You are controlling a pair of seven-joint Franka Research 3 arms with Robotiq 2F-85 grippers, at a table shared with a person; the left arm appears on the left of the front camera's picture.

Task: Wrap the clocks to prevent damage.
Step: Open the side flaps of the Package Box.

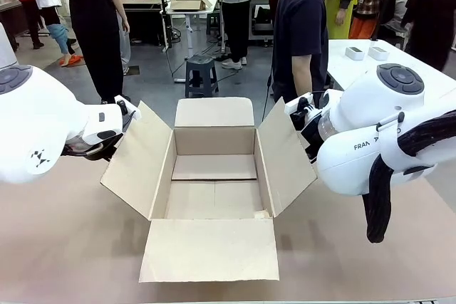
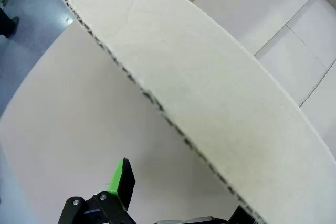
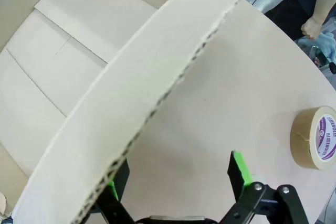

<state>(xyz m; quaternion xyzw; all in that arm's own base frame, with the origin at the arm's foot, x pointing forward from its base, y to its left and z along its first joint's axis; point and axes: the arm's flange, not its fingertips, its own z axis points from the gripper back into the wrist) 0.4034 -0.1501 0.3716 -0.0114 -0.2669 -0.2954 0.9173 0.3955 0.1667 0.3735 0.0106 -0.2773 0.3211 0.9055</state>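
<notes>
By the side flaps of the cardboard box (image 1: 214, 140), left gripper (image 2: 178, 192) and right gripper (image 3: 178, 169), jaws apart, empty.

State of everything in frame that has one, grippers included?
Box: upright, open, four flaps out.
Left gripper: open, at left flap edge.
Right gripper: open, at right flap edge.
Tape roll: lying on table, untouched.

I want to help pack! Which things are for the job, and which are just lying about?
For the job: open brown cardboard box; left hand, open astride the left flap; right hand, open astride the right flap.
Just lying about: round roll of brown tape beside the box; grey stool far behind.
</notes>
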